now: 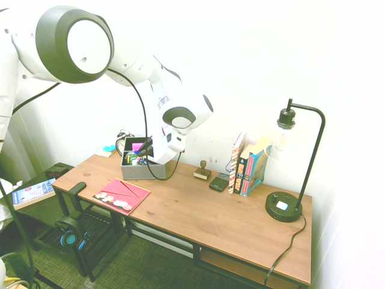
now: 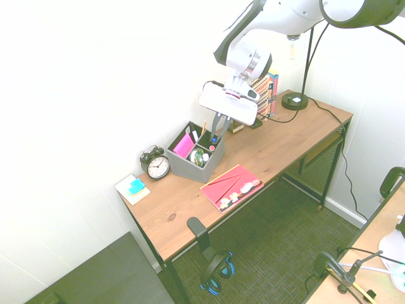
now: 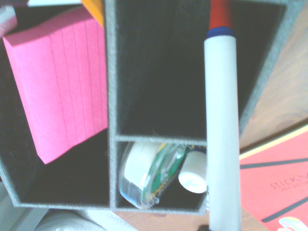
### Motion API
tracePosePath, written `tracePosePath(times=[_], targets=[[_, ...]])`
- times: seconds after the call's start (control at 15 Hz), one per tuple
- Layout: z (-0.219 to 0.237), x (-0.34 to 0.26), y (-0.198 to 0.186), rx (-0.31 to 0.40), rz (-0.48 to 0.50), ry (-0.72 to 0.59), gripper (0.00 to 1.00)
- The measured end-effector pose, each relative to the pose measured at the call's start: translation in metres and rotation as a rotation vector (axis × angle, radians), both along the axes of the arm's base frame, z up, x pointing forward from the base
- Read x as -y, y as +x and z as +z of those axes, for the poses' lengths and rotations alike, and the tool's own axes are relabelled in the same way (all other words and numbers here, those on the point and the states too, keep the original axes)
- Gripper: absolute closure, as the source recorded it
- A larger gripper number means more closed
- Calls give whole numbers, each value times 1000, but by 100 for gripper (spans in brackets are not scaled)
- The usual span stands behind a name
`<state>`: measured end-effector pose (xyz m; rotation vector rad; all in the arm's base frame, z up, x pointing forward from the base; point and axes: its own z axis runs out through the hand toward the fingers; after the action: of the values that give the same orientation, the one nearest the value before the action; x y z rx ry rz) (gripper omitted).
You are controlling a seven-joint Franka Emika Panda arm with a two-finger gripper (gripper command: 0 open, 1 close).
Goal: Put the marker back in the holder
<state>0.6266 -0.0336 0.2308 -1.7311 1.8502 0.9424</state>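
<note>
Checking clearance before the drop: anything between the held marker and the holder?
Nothing visible. The end effector has the marker over the holder, above a compartment that looks empty. The pink notes sit in another compartment, beyond a divider.

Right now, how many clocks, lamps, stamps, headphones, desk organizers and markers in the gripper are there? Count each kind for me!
Twin-bell alarm clock: 1
Desk lamp: 1
Wooden stamp: 1
Pair of headphones: 1
Grey desk organizer: 1
White-barrelled marker in the gripper: 1
Total: 6
</note>
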Motion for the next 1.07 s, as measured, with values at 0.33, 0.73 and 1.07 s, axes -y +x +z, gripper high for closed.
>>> tracePosePath(times=[0.33,0.73,1.07], targets=[[-4,6,11,5,0,3,0],[50,17,-12,36,182,-183,0],[115,28,-95,99,441,-373,0]])
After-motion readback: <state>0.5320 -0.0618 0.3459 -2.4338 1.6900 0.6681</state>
